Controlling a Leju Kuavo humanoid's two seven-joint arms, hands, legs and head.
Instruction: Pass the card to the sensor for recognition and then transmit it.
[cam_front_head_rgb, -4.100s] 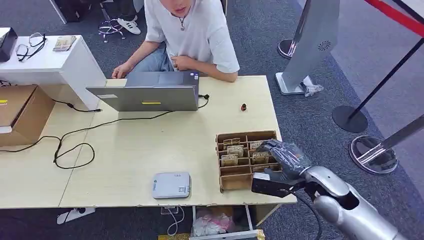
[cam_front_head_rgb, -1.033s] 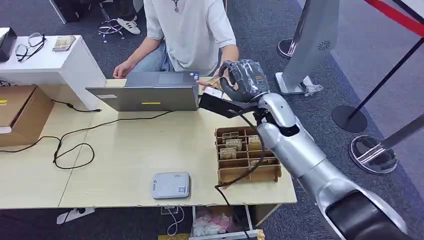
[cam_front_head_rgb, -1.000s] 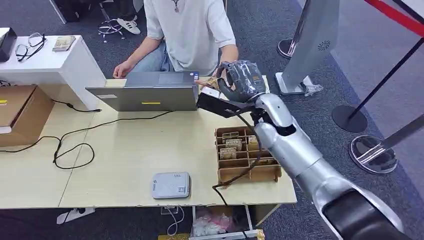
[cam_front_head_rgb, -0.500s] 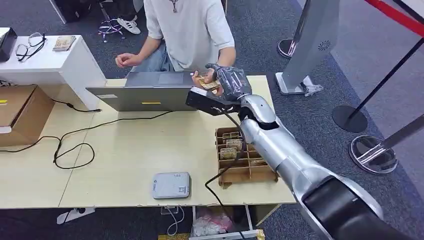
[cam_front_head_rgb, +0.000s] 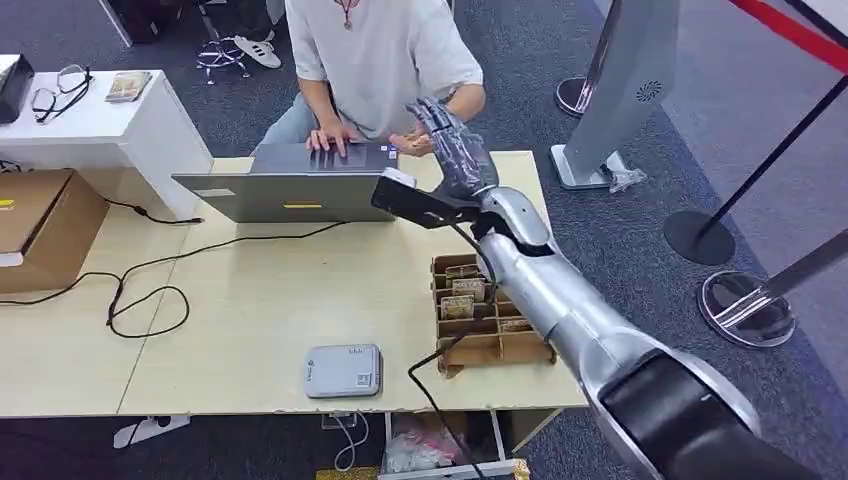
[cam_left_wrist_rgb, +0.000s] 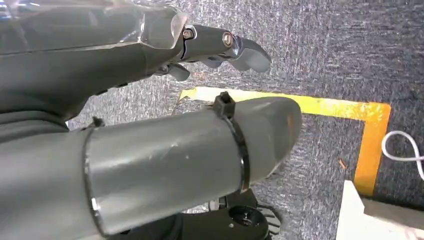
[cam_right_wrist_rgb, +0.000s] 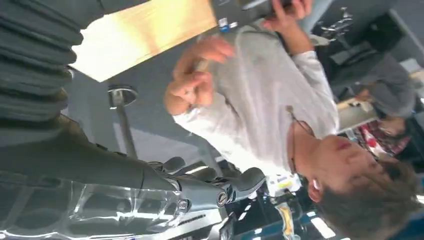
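Note:
My right hand (cam_front_head_rgb: 456, 150) reaches out over the table's far edge, fingers spread and nothing in them; the right wrist view shows it (cam_right_wrist_rgb: 150, 192) the same way. Just beyond it, the person's hand (cam_front_head_rgb: 408, 143) holds the small tan card (cam_right_wrist_rgb: 201, 64). The grey-white card sensor (cam_front_head_rgb: 342, 370) lies near the table's front edge. A cardboard card box (cam_front_head_rgb: 490, 318) with several cards stands at the front right, under my forearm. In the left wrist view my left hand (cam_left_wrist_rgb: 125, 60) hangs over the carpet with its fingers apart and empty.
An open laptop (cam_front_head_rgb: 300, 185) stands at the table's far side, the person's other hand on its keyboard. Black cables (cam_front_head_rgb: 150, 290) trail across the left of the table. A cardboard carton (cam_front_head_rgb: 40, 225) sits at far left. Stanchion bases (cam_front_head_rgb: 700, 235) stand on the right.
My right hand has let go of the card and spread its fingers; the person now holds the card. Their other hand has come down onto the laptop keyboard.

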